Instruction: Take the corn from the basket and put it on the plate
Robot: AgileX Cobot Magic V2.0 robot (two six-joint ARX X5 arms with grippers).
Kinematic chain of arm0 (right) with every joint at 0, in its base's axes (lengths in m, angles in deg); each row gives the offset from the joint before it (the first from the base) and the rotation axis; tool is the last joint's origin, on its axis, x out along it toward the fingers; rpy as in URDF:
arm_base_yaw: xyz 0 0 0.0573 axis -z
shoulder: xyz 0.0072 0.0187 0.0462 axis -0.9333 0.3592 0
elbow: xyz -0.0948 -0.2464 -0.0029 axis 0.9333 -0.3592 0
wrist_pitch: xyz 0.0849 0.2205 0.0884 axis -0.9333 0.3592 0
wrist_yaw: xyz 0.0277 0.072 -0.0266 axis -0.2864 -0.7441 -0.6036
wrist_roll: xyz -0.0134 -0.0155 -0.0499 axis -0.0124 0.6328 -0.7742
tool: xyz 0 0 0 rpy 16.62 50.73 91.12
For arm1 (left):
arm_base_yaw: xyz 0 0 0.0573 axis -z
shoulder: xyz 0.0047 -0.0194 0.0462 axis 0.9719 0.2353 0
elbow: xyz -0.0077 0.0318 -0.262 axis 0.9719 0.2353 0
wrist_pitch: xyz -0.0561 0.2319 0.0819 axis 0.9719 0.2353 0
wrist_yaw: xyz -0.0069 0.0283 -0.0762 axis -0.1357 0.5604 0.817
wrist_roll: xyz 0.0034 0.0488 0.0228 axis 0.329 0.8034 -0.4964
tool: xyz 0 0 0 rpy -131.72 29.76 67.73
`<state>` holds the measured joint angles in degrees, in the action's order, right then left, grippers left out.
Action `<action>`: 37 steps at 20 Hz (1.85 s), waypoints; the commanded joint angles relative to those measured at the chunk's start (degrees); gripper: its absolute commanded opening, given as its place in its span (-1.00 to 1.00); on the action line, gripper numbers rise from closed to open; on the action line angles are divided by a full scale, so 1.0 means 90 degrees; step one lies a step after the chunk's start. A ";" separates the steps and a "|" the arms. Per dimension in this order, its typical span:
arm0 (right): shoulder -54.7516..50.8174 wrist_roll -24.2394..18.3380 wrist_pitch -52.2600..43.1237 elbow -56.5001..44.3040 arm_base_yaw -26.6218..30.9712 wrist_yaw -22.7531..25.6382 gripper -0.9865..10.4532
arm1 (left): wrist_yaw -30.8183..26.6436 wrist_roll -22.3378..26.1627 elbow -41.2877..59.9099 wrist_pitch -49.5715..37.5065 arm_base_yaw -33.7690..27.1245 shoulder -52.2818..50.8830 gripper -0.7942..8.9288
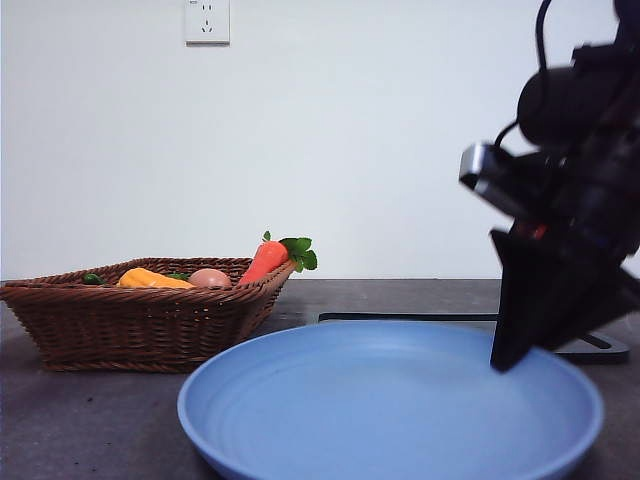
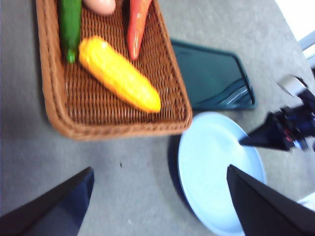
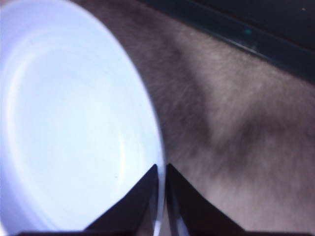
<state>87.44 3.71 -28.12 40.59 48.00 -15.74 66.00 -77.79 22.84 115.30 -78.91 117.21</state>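
Table (image 1: 90,420): grey, bearing everything below.
Plate (image 1: 390,400): blue, round, empty, nearest the front camera; basket at about 10 o'clock from it, black tray at about 1 o'clock.
Basket (image 1: 140,325): brown wicker, close beside the plate rim, not touching it as far as can be told.
Tray (image 2: 214,76): flat, black, behind the plate, just beside the basket.
Right gripper (image 3: 161,172): jaws nearly together with a thin gap, holding the plate rim at about 3 o'clock.
Left gripper (image 2: 160,191): jaws spread wide, empty, above bare table near basket and plate.
Corn (image 2: 119,73): yellow, lying slantwise on the basket floor — untouched.
Carrot (image 1: 265,262): in the basket, green leaves over the rim.
Green vegetable (image 2: 70,27): beside the corn.
Pinkish egg-shaped item (image 1: 210,278): in the basket.
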 commanded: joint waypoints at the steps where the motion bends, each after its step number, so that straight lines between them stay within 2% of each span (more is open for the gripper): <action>1: -0.0476 0.0010 0.0197 0.0119 -0.0022 -0.0019 -0.82 | -0.0211 -0.0041 -0.0381 -0.0083 0.0100 0.0442 0.07; 6: -0.1962 0.0036 0.0860 0.0177 0.0192 -0.0015 -0.82 | -0.1076 -0.0622 -0.0954 -0.0510 0.0862 0.1705 0.07; 11: -0.3186 0.0119 0.1098 0.0350 0.0408 0.0007 -0.82 | -0.2586 -0.1353 -0.1423 -0.1066 0.2098 0.3337 0.07; 15: -0.3798 0.0117 0.1304 0.0481 0.0481 0.0080 -0.82 | -0.3497 -0.1863 -0.2089 -0.1139 0.2671 0.4792 0.07; 20: -0.4379 0.0112 0.1469 0.0483 0.0481 0.0124 -0.82 | -0.3636 -0.2404 -0.3143 -0.1027 0.3024 0.6484 0.07; 23: -0.4609 0.0090 0.1472 0.0483 0.0481 0.0119 -0.82 | -0.3723 -0.2790 -0.3381 -0.0947 0.3152 0.7133 0.07; 26: -0.4760 -0.0032 0.1491 0.0483 0.0481 0.0117 -0.82 | -0.4068 -0.3060 -0.3381 -0.1013 0.3213 0.7349 0.07; 30: -0.4789 -0.0112 0.1525 0.0483 0.0474 -0.0240 -0.82 | -0.4068 -0.3225 -0.3381 -0.1229 0.3211 0.7563 0.07; 33: -0.4789 -0.0177 0.1530 0.0483 0.0474 -0.0267 -0.82 | -0.4065 -0.3383 -0.3381 -0.1217 0.3279 0.7757 0.07; 35: -0.4789 -0.0180 0.1532 0.0483 0.0476 -0.0255 -0.82 | -0.4068 -0.3381 -0.3383 -0.1326 0.3373 0.7757 -0.04; 37: -0.4789 -0.0182 0.1532 0.0483 0.0476 -0.0216 -0.82 | -0.4065 -0.3378 -0.3383 -0.1389 0.3415 0.7757 -0.25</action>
<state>44.16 2.35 -13.72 43.65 52.50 -17.47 29.32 -107.87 -6.65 102.99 -48.47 186.02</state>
